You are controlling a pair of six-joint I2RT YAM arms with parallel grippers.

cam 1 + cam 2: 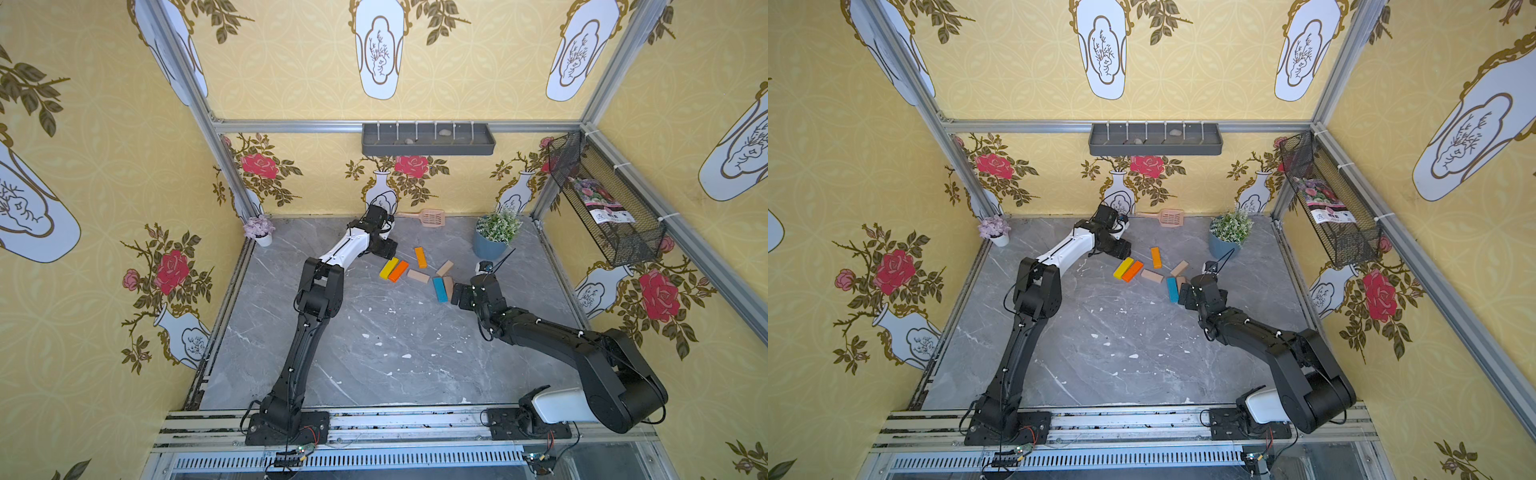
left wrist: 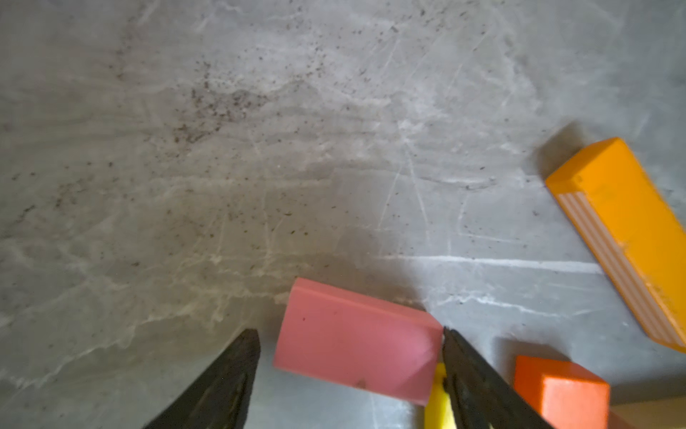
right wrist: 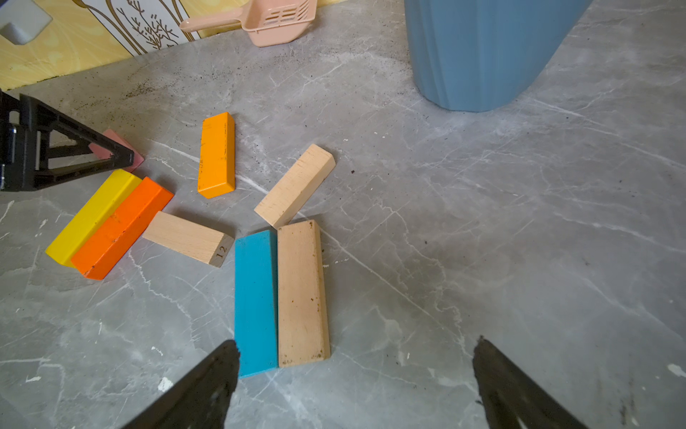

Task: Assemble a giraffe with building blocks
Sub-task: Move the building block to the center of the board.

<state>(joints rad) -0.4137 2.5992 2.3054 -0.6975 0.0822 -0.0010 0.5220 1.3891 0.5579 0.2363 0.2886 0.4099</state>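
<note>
Your right claw (image 3: 356,343) spread wide, empty, nearer you than the blue pot (image 3: 482,55), blue bar (image 3: 256,301) touching tan bar (image 3: 302,293) along its long side, farther, your left claw (image 2: 349,330) unclenched astride the pink bar (image 2: 352,349), well apart from the pot

Both arms were mostly black w/ thin black cables & white zip-ties; left arm (image 1: 309,299) had a white forearm shell, right arm (image 1: 540,328) a white shell nr base, black tapered fingers (image 3: 208,386).
</note>
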